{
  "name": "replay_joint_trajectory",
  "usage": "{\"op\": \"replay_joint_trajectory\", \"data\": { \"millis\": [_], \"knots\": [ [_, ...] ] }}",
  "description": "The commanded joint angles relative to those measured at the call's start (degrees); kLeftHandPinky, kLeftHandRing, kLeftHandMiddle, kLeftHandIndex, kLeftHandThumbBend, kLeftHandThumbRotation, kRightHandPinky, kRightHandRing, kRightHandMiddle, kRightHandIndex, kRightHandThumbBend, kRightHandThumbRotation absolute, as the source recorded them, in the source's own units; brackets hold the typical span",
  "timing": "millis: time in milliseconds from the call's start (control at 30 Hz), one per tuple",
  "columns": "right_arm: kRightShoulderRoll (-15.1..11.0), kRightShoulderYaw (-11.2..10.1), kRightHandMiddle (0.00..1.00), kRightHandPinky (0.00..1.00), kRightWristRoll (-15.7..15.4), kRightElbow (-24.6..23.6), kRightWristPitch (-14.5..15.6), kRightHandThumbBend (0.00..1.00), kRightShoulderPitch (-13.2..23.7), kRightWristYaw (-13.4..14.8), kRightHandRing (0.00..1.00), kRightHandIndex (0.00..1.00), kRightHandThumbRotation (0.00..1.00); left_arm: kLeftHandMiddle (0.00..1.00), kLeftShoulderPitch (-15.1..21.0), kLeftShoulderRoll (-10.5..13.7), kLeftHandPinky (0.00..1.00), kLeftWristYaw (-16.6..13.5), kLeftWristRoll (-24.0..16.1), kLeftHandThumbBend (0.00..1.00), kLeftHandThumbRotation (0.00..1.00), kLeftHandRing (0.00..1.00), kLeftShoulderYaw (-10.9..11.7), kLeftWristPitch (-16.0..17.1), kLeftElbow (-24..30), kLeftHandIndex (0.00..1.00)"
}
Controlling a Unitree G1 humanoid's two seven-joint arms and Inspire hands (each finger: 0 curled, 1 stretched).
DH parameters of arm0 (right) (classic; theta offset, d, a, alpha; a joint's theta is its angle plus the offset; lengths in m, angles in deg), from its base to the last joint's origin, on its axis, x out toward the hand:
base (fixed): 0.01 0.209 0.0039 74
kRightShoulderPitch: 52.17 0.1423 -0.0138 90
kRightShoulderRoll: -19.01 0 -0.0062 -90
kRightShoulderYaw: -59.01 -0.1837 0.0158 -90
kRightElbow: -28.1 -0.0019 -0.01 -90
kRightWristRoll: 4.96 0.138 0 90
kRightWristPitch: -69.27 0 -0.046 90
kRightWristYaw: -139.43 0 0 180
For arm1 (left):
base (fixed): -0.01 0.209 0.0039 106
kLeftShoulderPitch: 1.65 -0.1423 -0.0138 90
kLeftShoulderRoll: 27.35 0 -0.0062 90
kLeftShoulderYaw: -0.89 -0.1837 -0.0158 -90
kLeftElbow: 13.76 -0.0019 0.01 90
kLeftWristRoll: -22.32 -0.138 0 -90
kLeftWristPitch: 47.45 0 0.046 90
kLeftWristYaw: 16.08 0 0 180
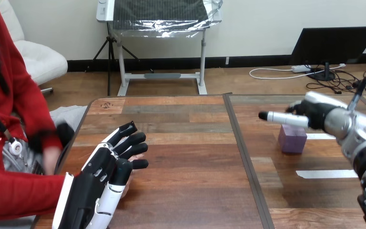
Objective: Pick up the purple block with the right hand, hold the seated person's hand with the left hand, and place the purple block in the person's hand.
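As the purple block rests on the worktop just beside my right hand (fingers stretched, holding nothing), I judge it light and stiff; I would pinch two opposite flat sides

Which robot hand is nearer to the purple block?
The right robot hand: it hangs just above the purple block; the left robot hand is far across the table.

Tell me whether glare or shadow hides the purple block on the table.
Head view: the light is soft and even, and the purple block is plainly lit, with only a faint shadow at its base. Head view: the wooden table carries no strong glare near it.
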Motion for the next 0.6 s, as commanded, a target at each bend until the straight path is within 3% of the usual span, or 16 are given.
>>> {"op": "replay_joint_trajectory", "data": {
  "millis": [0,567],
  "knots": [
    [1.4,0.6,0.89,0.83,0.0,-0.4,-0.2,0.84,0.7,0.3,0.88,0.86,1.00,0.79,3.5,-1.6,0.68,0.1,-0.4,0.69,0.75,0.78,0.9,1.2,1.0,0.81],
    [2.0,-0.2,0.87,0.85,0.7,-0.4,-0.1,0.84,-0.9,-0.7,0.88,0.84,1.00,0.79,3.5,-1.6,0.67,0.0,-1.0,0.69,0.76,0.77,1.0,1.3,1.0,0.81]
  ]
}}
